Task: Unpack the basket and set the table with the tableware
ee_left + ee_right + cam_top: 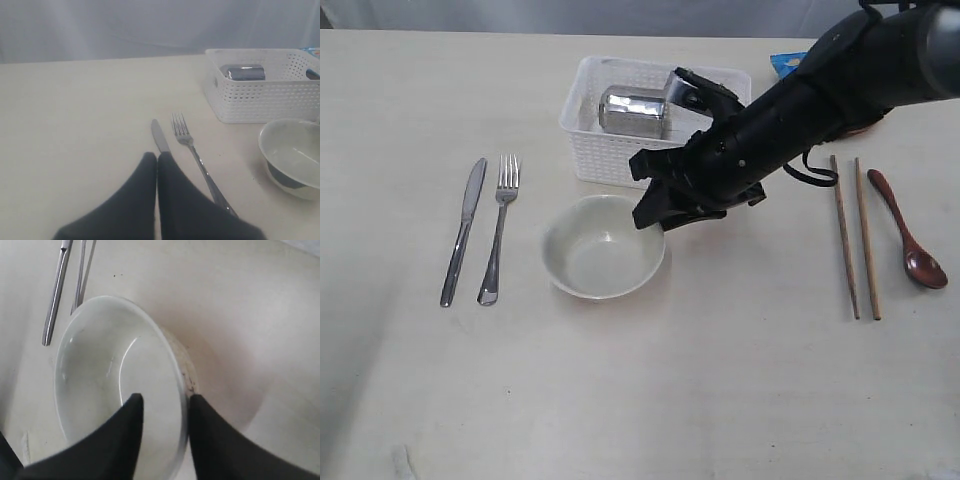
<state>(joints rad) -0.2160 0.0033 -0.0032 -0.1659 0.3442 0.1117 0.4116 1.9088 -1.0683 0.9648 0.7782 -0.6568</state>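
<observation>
I find the left tool (pixel 157 157) closed and held high, away from the knife (pixel 463 228) and fork (pixel 498 232). The bowl (pixel 603 250) sits on the table (pixel 720 400), with the basket (pixel 620 155) holding the cup (pixel 633 110) at its twelve o'clock. The right tool (pixel 165 397) stands open astride the bowl's two-o'clock rim. The chopsticks (pixel 845 237) and spoon (pixel 924 268) lie rightmost.

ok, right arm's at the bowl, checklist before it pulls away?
1. Bowl upright, flat on the table: ok.
2. Right gripper jaws parted, astride the bowl rim: ok.
3. Outer finger off the rim: cannot tell, it looks very close.
4. Left gripper shut, held high, away from the bowl: ok.
5. Cup lies on its side in the basket, exposed for the next pick: ok.
</observation>
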